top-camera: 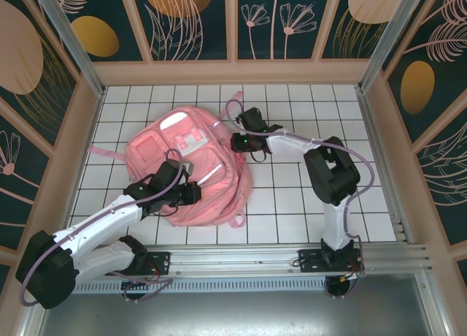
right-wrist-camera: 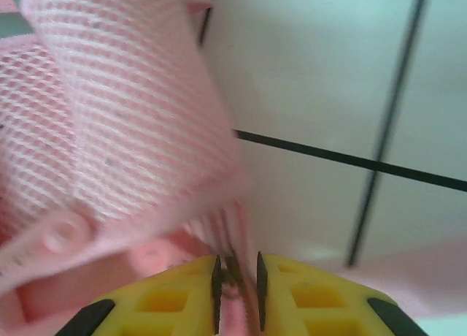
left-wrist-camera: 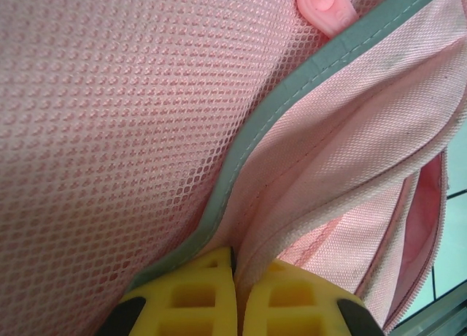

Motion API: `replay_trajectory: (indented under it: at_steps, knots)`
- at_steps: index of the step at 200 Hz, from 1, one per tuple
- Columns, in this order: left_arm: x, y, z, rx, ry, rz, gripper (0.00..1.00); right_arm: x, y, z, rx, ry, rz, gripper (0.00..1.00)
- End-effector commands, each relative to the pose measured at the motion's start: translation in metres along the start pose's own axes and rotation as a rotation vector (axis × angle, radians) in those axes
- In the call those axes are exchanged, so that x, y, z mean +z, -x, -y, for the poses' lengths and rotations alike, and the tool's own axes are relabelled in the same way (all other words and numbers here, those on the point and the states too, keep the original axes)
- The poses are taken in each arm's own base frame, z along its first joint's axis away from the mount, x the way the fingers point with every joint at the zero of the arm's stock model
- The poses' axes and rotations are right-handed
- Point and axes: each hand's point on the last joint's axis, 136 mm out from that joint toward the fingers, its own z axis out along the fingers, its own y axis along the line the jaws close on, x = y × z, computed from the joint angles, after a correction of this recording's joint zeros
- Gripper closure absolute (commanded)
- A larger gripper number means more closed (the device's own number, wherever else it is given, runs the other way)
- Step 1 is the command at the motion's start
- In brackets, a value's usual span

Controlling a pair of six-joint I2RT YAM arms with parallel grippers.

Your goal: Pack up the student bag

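Observation:
The student bag (top-camera: 215,179) is a large pink backpack lying flat on the white tiles, left of centre. My left gripper (top-camera: 194,193) rests on its near side. In the left wrist view the yellow fingers (left-wrist-camera: 197,296) are shut, pinching a fold of pink fabric (left-wrist-camera: 350,131) beside a grey trim (left-wrist-camera: 241,153). My right gripper (top-camera: 236,142) sits at the bag's right edge. In the right wrist view, which is blurred, its jaws (right-wrist-camera: 237,266) stand nearly closed on a thin pink strip of the bag, with pink mesh (right-wrist-camera: 109,131) just above.
The white tiled table (top-camera: 292,204) is boxed in by wooden-framed walls (top-camera: 233,71). A metal rail (top-camera: 292,256) runs along the near edge. A loose pink strap (top-camera: 102,152) trails off the bag's left side. The right arm's elbow (top-camera: 332,172) stands over the tiles right of the bag.

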Motion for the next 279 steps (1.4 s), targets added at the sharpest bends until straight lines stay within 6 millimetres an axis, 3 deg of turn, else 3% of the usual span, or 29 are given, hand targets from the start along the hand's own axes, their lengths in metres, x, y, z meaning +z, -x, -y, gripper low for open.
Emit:
replay_trajectory:
  at_steps: [1, 18, 34, 78, 108, 130, 182, 223, 258, 279]
  knots:
    - [0.006, -0.022, -0.024, -0.078, 0.083, -0.078, 1.0, -0.037, 0.033, 0.014, 0.089, 0.006, 0.155, 0.8]
    - [0.007, -0.022, -0.025, -0.077, 0.085, -0.081, 1.0, -0.044, 0.035, 0.04, 0.153, -0.011, 0.161, 0.81]
    - [0.007, -0.023, -0.025, -0.075, 0.083, -0.083, 1.0, -0.044, 0.031, 0.043, 0.146, 0.011, 0.145, 0.82]
    - [0.006, -0.024, -0.023, -0.079, 0.079, -0.088, 1.0, -0.039, 0.018, -0.007, 0.089, 0.202, 0.042, 0.75]
    - [0.006, -0.023, -0.024, -0.08, 0.08, -0.086, 1.0, -0.039, 0.014, -0.03, 0.345, 0.373, -0.064, 0.77]
    - [0.007, -0.024, -0.025, -0.082, 0.086, -0.088, 1.0, -0.03, 0.006, -0.031, 0.584, 0.376, -0.145, 0.78]
    - [0.008, -0.024, -0.026, -0.08, 0.09, -0.088, 1.0, -0.005, -0.012, -0.05, 0.891, 0.432, -0.373, 0.65]
    - [0.009, -0.025, -0.027, -0.077, 0.09, -0.091, 1.0, 0.003, -0.011, -0.045, 0.989, 0.373, -0.363, 0.62]
    - [0.011, -0.026, -0.027, -0.075, 0.088, -0.097, 1.0, 0.029, -0.027, -0.026, 1.026, 0.196, -0.374, 0.59]
    - [0.011, -0.025, -0.026, -0.074, 0.085, -0.095, 1.0, 0.042, -0.04, -0.031, 0.989, 0.109, -0.385, 0.61]
